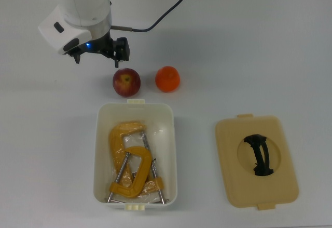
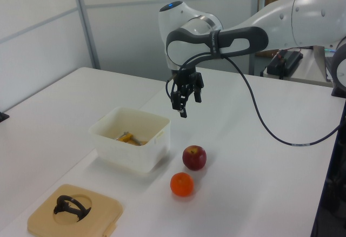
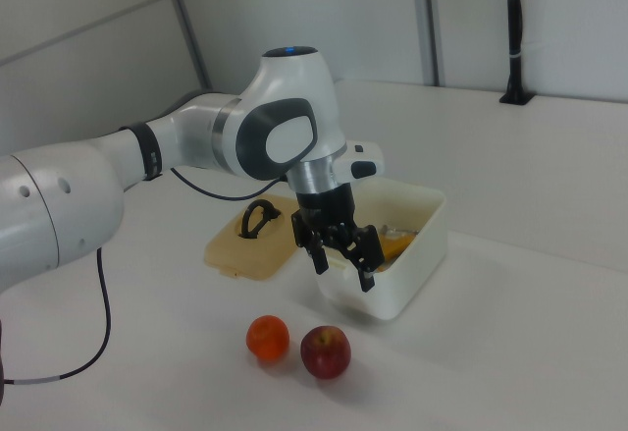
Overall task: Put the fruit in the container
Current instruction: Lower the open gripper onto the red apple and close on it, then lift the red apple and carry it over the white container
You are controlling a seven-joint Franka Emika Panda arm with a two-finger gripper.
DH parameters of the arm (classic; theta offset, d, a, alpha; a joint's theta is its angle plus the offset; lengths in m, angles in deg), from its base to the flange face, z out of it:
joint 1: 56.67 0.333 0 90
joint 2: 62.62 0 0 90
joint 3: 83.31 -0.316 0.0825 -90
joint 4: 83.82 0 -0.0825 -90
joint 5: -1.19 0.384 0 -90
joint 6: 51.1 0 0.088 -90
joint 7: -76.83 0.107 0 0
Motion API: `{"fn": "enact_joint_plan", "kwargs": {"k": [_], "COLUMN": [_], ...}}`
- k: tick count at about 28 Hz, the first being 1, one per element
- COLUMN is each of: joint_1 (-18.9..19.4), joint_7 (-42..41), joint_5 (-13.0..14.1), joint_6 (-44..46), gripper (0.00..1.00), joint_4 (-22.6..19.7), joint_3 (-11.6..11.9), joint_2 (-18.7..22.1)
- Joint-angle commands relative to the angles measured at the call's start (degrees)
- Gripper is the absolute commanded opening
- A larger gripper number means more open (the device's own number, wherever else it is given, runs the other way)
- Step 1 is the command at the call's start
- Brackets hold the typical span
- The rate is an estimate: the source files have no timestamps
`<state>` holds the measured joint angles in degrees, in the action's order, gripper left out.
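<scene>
The tool (image 1: 98, 51) hung above the tabletop (image 1: 249, 56) with its fingers spread and nothing between them, as the right view showed most plainly. The apple (image 1: 126, 82) sat on the tabletop just beyond it, toward the top view's lower right, and lower than the fingertips, so the coming move looked to be a short shift that way followed by a descent. The orange (image 1: 167, 79) lay just beside the apple on the top view's right, apart from it by a narrow gap, and so was the farther of the two from the tool. Both fruits rested near the short end of the white container (image 1: 101, 134), just outside its latch tab, neither one inside. Being round, neither fruit had a long axis worth speaking of; the apple appeared to sit with its stem end upward, though that was hard to confirm. The container's long axis ran away from the fruits, toward the top view's bottom edge, and it already held yellow-orange C-clamps (image 1: 129, 160). A tan lid (image 1: 228, 186) with a black handle lay flat, well apart on the top view's right. Judging by this, the task had not yet begun in earnest, and the apple seemed the likely first pick.
</scene>
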<state>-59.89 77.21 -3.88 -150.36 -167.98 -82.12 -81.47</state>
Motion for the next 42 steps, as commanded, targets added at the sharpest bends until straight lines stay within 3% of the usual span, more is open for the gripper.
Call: {"fn": "enact_joint_plan", "kwargs": {"k": [1,5,11,20,25,31,42], "joint_1": [0.93,1.55,3.31,6.21,6.65,6.65,6.65], "joint_7": [-1.70,-1.88,-2.85,-2.76,-2.67,-2.41,-1.36], "joint_5": [-0.64,-0.38,-0.03,-0.64,-1.52,-5.56,-6.44], "joint_6": [0.83,0.64,-6.81,-20.62,-21.86,-21.94,-27.30], "gripper": [1.00,1.00,1.00,1.00,1.00,1.00,1.00], "joint_4": [-5.96,-9.09,-17.26,-26.84,-26.76,-26.24,-25.45], "joint_3": [1.26,1.09,0.92,0.65,0.74,0.74,0.74], "joint_2": [6.32,8.30,11.91,10.16,7.17,4.97,0.93]}}
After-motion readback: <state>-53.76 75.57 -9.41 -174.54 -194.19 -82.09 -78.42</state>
